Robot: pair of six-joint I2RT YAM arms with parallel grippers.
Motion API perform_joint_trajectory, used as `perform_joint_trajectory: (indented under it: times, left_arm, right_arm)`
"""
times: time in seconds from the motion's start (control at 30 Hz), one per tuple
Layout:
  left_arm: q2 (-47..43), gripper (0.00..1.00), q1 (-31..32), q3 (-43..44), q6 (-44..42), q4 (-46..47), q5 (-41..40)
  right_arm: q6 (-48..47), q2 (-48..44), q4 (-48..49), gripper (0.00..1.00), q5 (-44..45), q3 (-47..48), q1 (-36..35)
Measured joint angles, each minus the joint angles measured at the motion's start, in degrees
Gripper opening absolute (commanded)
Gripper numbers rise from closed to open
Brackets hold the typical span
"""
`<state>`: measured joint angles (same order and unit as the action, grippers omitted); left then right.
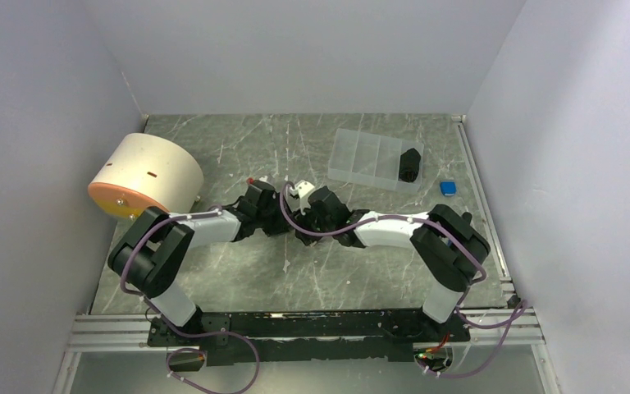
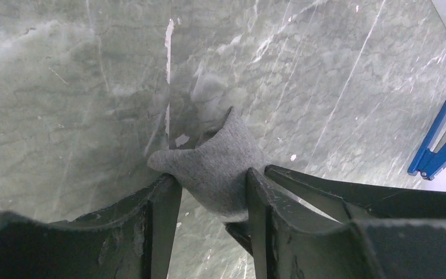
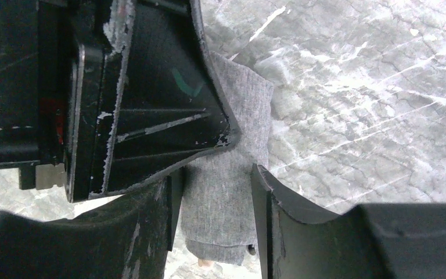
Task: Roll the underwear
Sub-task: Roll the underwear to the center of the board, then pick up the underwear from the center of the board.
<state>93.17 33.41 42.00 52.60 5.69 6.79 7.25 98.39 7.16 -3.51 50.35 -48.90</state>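
The underwear is a small grey fabric bundle point(image 2: 218, 165), partly rolled, held above the marble tabletop. It also shows in the right wrist view point(image 3: 226, 192) as a grey roll with a layered end. My left gripper point(image 2: 212, 180) is shut on one end of it. My right gripper point(image 3: 215, 186) is partly open around the other end. In the top view the two grippers, left point(image 1: 272, 215) and right point(image 1: 316, 215), meet tip to tip at the table's middle and hide the fabric. The left gripper's black body point(image 3: 139, 99) fills the upper left of the right wrist view.
A cream cylinder with an orange face point(image 1: 148, 176) stands at the left. A clear compartment box point(image 1: 365, 154) holding a black item point(image 1: 410, 164) sits at the back right. A blue object point(image 1: 448, 188) lies beside it and shows in the left wrist view point(image 2: 435, 145).
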Motion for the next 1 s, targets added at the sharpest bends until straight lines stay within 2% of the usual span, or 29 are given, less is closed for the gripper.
perform_joint_trajectory:
  times: [0.3, 0.67, 0.77, 0.87, 1.0]
  left_arm:
    - [0.7, 0.48, 0.0, 0.5, 0.0, -0.1, -0.1]
    - [1.3, 0.49, -1.2, 1.3, -0.5, -0.4, -1.3]
    - [1.3, 0.5, -1.3, 1.3, -0.4, -0.3, -1.3]
    - [1.3, 0.59, -1.4, 1.3, -0.3, -0.1, -1.4]
    - [1.0, 0.68, -2.2, 1.1, 0.7, 1.5, -1.3]
  right_arm:
    - [-1.7, 2.2, -2.1, 0.54, 1.3, 2.1, -0.7]
    - [-3.7, 5.6, -5.2, 0.55, 11.7, 5.3, -4.4]
    - [-3.8, 5.6, -5.1, 0.52, 12.9, 5.3, -4.8]
    - [-4.1, 5.6, -4.8, 0.38, 13.0, 5.2, -4.9]
    - [-4.7, 5.6, -4.0, 0.09, 13.6, 5.1, -5.3]
